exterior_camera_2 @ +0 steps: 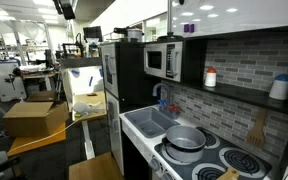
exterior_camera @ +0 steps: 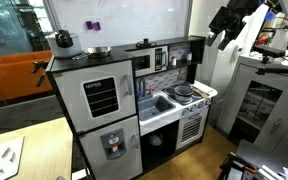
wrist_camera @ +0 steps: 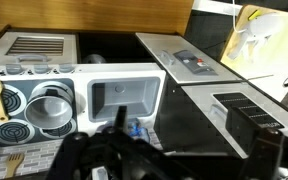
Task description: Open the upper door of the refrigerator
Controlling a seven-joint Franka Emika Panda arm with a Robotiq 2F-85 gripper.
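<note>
microwave [exterior_camera_2: 161,61] | sink [wrist_camera: 124,97] | grey pot [exterior_camera_2: 185,139] on stovetop [exterior_camera_2: 239,160] | orange sofa [exterior_camera: 14,72]

A child-sized play kitchen [exterior_camera: 144,100], complete with refrigerator [exterior_camera: 96,110], sink [exterior_camera_2: 152,122] and microwave [exterior_camera_2: 161,61], stood in what looked like a robotics lab inside an open-plan office. In an exterior view, a whiteboard [exterior_camera: 114,20] hung behind the toy unit, an orange sofa [exterior_camera: 14,72] sat by glass partitions, and a robot arm [exterior_camera: 234,18] reached above an equipment rack [exterior_camera: 259,100]. In an exterior view, a cardboard box [exterior_camera_2: 34,118] rested on a surface [exterior_camera_2: 44,142], with cluttered workstations [exterior_camera_2: 9,75] beyond.
</note>
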